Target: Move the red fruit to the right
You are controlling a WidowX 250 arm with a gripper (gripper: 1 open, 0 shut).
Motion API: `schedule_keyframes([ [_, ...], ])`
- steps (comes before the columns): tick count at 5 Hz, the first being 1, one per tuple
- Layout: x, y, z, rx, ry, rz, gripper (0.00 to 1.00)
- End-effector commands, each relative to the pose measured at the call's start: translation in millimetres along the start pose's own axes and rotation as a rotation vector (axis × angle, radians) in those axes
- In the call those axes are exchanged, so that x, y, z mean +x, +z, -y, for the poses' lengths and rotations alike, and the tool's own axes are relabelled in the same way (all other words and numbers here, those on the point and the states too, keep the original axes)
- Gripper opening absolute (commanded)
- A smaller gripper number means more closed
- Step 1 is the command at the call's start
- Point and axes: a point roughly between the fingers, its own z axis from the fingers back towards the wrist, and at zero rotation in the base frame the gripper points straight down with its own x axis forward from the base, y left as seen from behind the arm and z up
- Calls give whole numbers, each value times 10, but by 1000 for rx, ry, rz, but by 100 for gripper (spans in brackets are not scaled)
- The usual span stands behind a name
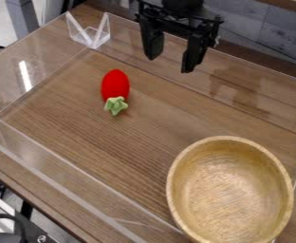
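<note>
1. Red fruit [115, 84]: lying on the wooden worktop [138, 157], in the upper left part of the view, well apart from the bowl
2. Matte and bright red, rounded at the far end, with the green leafy end [115, 107] pointing toward the near side of the worktop
3. Tool [169, 59]: black, reaching in from the top edge of the view, to the right of the red fruit and farther back in the picture
4. Opened wide, with two dark fingers spread apart and pointing down toward the worktop; bare wood visible between them, nothing held, and no contact with the red fruit
5. Bowl [230, 195]: pale tan, wide and smooth, standing upright in the lower right part of the view, much larger than the red fruit, with the inside showing and nothing in it
6. Near the top left, a clear piece with whitish edges [90, 32], set behind the red fruit and to the left of the tool; exact nature hard to tell
7. At the lower left corner, beyond the worktop's edge, a dark curved cable [24, 224], partly cut off by the border of the view
</note>
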Motion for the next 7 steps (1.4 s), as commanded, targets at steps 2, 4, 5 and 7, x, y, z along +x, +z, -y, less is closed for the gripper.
schedule_keyframes([
  [2,-89,-102,-286,7,-4,-11,100],
  [4,-204,-127,-737,2,-40,77,100],
  [5,-174,-186,-827,-4,-42,114,100],
  [7,-50,-357,-903,-19,-35,156,100],
])
